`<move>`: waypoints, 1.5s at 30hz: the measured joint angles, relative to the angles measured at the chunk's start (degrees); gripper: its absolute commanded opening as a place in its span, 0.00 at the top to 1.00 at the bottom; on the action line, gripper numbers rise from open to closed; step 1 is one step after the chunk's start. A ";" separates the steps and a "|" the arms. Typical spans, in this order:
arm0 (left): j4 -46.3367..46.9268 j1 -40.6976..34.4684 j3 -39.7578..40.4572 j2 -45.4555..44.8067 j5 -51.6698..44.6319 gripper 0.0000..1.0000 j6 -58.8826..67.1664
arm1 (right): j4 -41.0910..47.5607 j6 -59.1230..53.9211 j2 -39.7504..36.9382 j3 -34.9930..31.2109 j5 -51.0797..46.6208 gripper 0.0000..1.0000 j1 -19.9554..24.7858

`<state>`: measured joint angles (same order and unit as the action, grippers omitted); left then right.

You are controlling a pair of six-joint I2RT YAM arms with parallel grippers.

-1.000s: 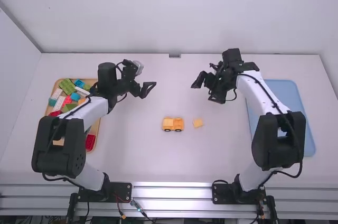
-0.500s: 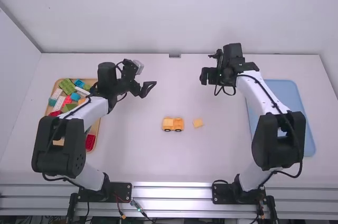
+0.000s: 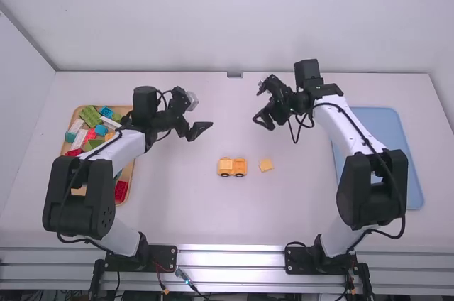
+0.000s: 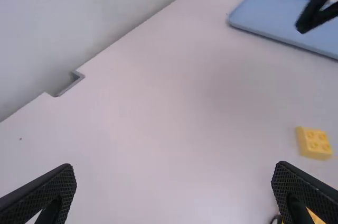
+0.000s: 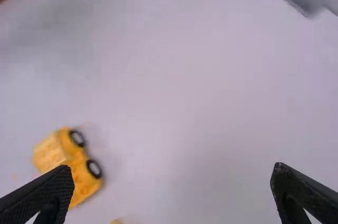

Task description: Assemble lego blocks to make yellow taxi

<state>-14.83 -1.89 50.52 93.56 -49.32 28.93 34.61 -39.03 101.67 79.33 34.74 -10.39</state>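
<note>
Tray [image 3: 126,110] of mixed coloured blocks [image 3: 91,115] lies at the left of the surface [image 3: 170,209], partly obstructed by the left arm [image 3: 126,149], followed by the left tool [image 3: 201,130], released, its jaws wide apart. Next, the wheeled yellow taxi [image 3: 233,167] stands upright mid-surface, with a loose yellow block [image 3: 266,165] near its right side, the right tool [image 3: 263,121], likewise released, beyond them, and a blue tray [image 3: 379,127] partly covered by the right arm [image 3: 351,127]. Against the earlier frame, the right tool has shifted left and away from the bases, the left tool slightly nearer; taxi and loose block are unmoved.
</note>
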 measured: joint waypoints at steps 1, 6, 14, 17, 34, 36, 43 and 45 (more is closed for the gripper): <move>0.61 0.00 -0.02 0.00 -0.57 0.01 1.07 | 1.14 -3.98 0.00 -0.13 2.36 0.01 -0.04; 1.79 0.00 -0.02 0.31 -4.42 0.01 5.70 | 0.33 -19.98 0.00 -4.42 11.23 0.01 0.44; 2.32 0.00 -0.02 5.68 -9.81 0.01 12.52 | -19.02 -26.88 0.00 -19.08 18.51 0.01 4.48; 2.23 -0.11 0.00 7.72 -13.62 0.01 16.46 | -24.20 -26.23 0.00 -22.08 20.48 0.01 5.38; 1.51 -6.99 -0.02 11.50 -13.03 0.01 22.16 | -12.96 -45.20 0.48 -27.12 22.84 0.00 8.00; 1.25 -7.21 0.00 11.50 -12.94 0.01 22.16 | -12.02 -47.84 1.62 -27.12 22.97 0.00 7.98; -1.25 -7.17 0.00 11.50 -11.76 0.01 20.09 | -3.10 -56.11 10.56 -23.93 22.14 0.01 7.98; -1.36 -7.17 0.00 11.50 -11.47 0.01 19.56 | 0.33 -59.25 11.91 -22.93 21.66 0.02 7.98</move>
<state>-16.19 -9.06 50.52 105.06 -60.80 48.49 34.94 -98.28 113.58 56.40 56.40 -2.42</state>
